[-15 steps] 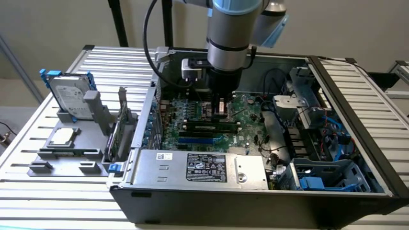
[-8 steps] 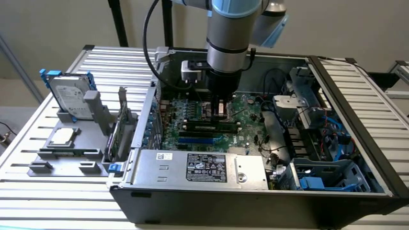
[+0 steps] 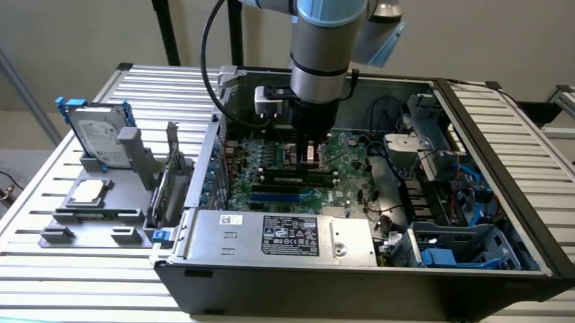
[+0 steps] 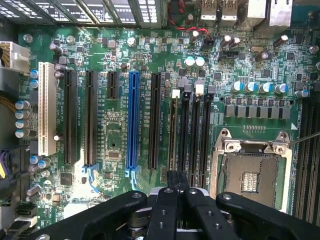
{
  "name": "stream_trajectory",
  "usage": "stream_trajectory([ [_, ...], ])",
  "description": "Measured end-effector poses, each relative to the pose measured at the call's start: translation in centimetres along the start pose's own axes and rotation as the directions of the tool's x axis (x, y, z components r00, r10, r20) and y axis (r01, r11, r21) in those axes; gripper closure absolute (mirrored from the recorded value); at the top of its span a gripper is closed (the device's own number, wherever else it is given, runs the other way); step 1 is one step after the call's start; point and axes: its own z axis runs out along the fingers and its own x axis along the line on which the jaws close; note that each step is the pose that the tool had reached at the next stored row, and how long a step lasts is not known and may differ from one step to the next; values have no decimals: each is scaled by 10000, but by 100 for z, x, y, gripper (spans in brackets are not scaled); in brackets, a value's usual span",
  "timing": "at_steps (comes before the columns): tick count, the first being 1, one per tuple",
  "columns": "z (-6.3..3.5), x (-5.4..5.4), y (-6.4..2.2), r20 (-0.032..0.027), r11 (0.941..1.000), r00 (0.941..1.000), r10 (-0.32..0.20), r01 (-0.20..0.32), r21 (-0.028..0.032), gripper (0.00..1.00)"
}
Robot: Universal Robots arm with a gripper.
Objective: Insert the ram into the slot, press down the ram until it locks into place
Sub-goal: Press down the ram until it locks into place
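Hovering over glossy green motherboard (image 4: 125, 60), black end effector (image 4: 176, 182) pinched closed, thin ram (image 4: 172, 135) seated edgewise in narrow slot (image 4: 183, 135).

Big green motherboard (image 4: 150, 60) sits inside an open black PC case (image 3: 359, 282), silver power supply box (image 3: 279, 235) at the frame's bottom. Silver hard drive (image 3: 94, 131) stands upright on a grey holder at left, on the ribbed metal surface (image 3: 54, 269).

ram (image 4: 173, 131): thin green stick, edge-on | apparently seated in black slot (image 4: 174, 150)
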Motion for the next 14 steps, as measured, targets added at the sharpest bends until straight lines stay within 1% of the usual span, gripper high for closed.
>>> stream_trajectory([
  [2, -86, 4, 3, -23, 10000, 10000, 0, 0, -11, 90],
  [4, -142, 5, 4, -24, 10000, 10000, -1, 1, -13, 90],
  [6, -146, 5, 4, -19, 10000, 10000, -2, 2, -14, 90],
  [8, -147, 7, 4, -2, 10000, 10000, -2, 2, -15, 90],
  [14, -147, 7, 4, -1, 10000, 10000, -2, 2, -15, 90],
])
